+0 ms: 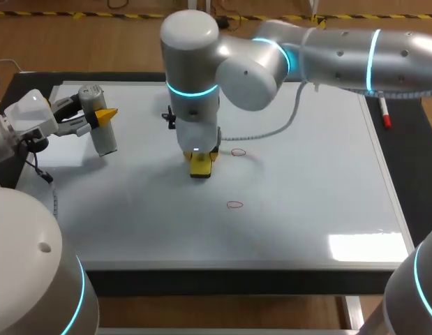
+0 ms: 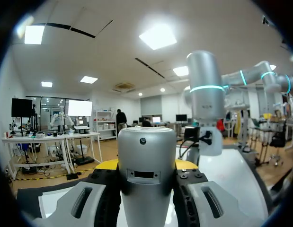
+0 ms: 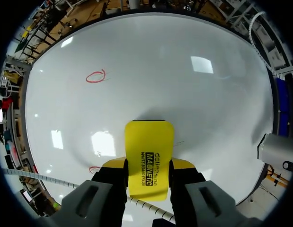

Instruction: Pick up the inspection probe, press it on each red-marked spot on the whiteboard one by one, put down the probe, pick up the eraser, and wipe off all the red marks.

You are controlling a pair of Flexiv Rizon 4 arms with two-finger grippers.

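Right hand (image 3: 148, 164), one eraser (image 3: 149, 142) gripped — two red marks (image 1: 234, 204)

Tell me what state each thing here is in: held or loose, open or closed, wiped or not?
left tool: shut on the probe.
probe: upright, gripped, over the whiteboard's left end.
right tool: shut on the eraser.
eraser: gripped, down at the whiteboard, next to one mark.
red marks: two, both unwiped.
whiteboard: lying flat.
red marker: lying loose beside the whiteboard.
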